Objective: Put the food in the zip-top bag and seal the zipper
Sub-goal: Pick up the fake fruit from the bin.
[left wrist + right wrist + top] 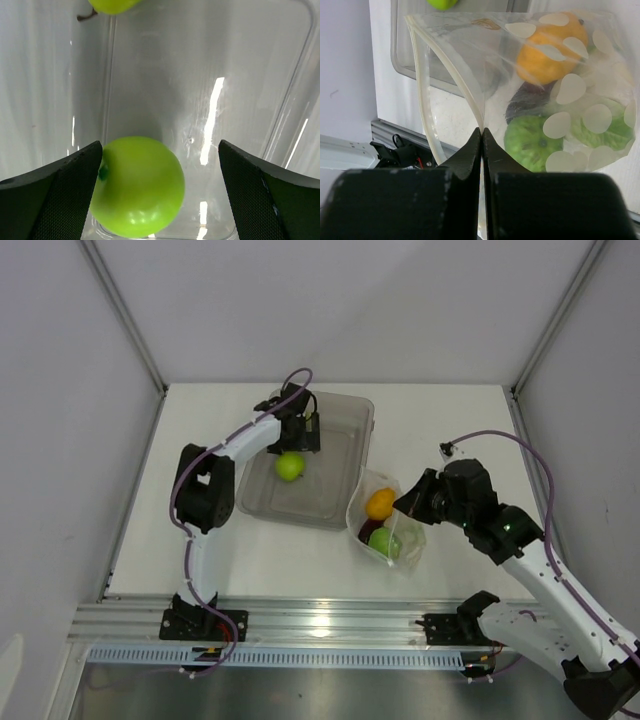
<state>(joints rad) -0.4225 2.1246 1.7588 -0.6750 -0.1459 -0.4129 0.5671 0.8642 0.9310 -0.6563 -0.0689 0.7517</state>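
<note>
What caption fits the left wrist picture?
Open left gripper has one finger on each side of a green fruit lying in the grey tray.

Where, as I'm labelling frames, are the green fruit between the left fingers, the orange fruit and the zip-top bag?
green fruit [136, 186]: left wrist view, its middle.
orange fruit [537, 67]: right wrist view, its lower left.
zip-top bag [492, 55]: right wrist view, clear wall.

overhead view faces down; wrist views close on tray [210, 65] and bag [465, 55].
</note>
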